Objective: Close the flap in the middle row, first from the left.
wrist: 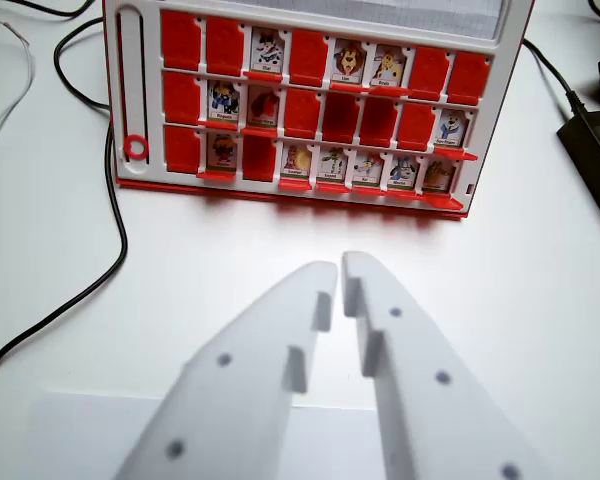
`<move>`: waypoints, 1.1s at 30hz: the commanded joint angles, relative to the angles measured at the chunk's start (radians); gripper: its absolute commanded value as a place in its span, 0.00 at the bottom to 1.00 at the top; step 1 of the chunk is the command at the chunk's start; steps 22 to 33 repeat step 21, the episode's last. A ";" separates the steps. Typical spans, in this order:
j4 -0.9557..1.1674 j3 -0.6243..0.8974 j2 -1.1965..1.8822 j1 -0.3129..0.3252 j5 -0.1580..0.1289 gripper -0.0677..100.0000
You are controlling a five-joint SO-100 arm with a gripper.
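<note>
On the wrist view's left, a black cable (85,290) curves across the white table (540,300), running from the board's left edge down toward the bottom corner. The red game board (310,100) stands at the top of the view, its three rows of flaps facing the camera. In the middle row, the first flap from the left (181,98) shows a plain red face with no picture card visible; the cell just beside it (223,100) shows a character card. At centre bottom, the white gripper (340,270) points toward the board, well short of it and touching nothing. Its jaws stand nearly together, a narrow gap between the tips, holding nothing. At far right lies a black adapter (595,150).
</note>
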 commanded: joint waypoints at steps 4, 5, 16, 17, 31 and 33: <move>-0.071 -0.083 0.026 0.035 0.052 0.00; -0.063 -0.084 0.031 0.035 0.052 0.00; -0.017 -0.060 0.063 0.012 0.067 0.00; -0.015 -0.058 0.063 0.008 0.067 0.00; -0.026 -0.052 0.066 -0.009 0.075 0.00; -0.026 -0.052 0.066 -0.009 0.075 0.00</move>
